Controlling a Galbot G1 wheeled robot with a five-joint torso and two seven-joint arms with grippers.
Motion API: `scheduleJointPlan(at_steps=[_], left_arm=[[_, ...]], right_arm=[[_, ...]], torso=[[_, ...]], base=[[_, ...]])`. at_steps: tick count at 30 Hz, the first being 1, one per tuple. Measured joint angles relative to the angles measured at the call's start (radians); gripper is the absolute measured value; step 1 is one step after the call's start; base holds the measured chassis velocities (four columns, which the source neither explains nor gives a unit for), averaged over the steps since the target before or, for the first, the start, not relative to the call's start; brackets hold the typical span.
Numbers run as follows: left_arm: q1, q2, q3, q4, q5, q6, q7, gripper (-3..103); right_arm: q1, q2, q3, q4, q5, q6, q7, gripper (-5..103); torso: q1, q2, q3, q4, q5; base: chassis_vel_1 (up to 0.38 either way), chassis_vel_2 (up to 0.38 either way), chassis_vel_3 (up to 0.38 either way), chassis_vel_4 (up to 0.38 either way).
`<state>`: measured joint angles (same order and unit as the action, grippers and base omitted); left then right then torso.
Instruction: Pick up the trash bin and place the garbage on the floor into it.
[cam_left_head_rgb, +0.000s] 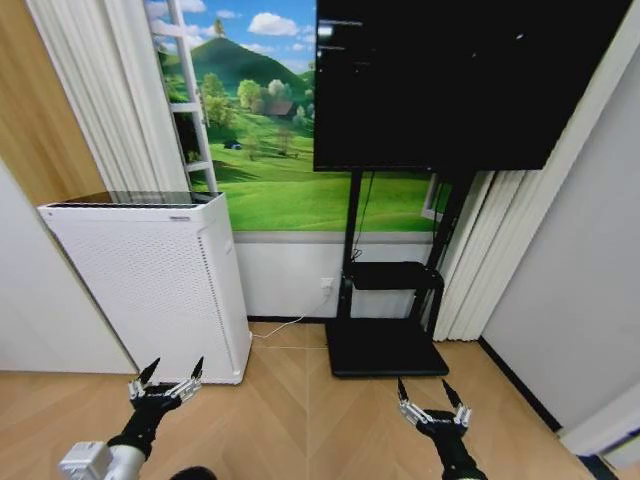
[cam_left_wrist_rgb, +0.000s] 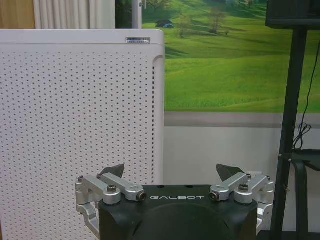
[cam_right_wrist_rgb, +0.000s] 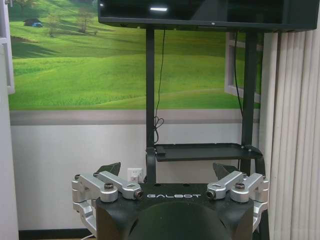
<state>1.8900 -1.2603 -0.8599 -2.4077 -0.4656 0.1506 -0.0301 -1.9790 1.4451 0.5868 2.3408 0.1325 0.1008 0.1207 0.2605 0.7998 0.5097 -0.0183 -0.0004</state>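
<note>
The trash bin and the garbage are out of view. My left gripper (cam_left_head_rgb: 173, 372) is held high over the wooden floor, just in front of the white air purifier's corner, open with nothing between its fingers. The left wrist view has the same gripper (cam_left_wrist_rgb: 172, 172) spread wide and facing the purifier. My right gripper (cam_left_head_rgb: 424, 392) is held at about the same height on the other side, open and empty, short of the black TV stand's base. The right wrist view shows it (cam_right_wrist_rgb: 167, 170) pointing at the stand's shelf.
A tall white air purifier (cam_left_head_rgb: 150, 280) stands against the wall on the left. A large black TV (cam_left_head_rgb: 450, 80) sits on a stand with a flat base (cam_left_head_rgb: 385, 348) ahead. A grey wall (cam_left_head_rgb: 580, 300) closes the right side. Bare wooden floor (cam_left_head_rgb: 300, 420) lies between the grippers.
</note>
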Motion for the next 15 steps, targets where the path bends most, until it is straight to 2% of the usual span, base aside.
scheduleJointPlan(at_steps=[3,15], left_arm=[[0.000,0.000,0.000,0.000,0.000,0.000,0.000,100],[0.000,0.000,0.000,0.000,0.000,0.000,0.000,100]], right_arm=[[0.000,0.000,0.000,0.000,0.000,0.000,0.000,100],[0.000,0.000,0.000,0.000,0.000,0.000,0.000,100]], torso=[[0.000,0.000,0.000,0.0002,0.0003],[0.000,-0.001,0.000,-0.0001,0.0005]], base=[[0.059,0.007,-0.043,-0.061],[-0.037,-0.025,0.045,0.035]])
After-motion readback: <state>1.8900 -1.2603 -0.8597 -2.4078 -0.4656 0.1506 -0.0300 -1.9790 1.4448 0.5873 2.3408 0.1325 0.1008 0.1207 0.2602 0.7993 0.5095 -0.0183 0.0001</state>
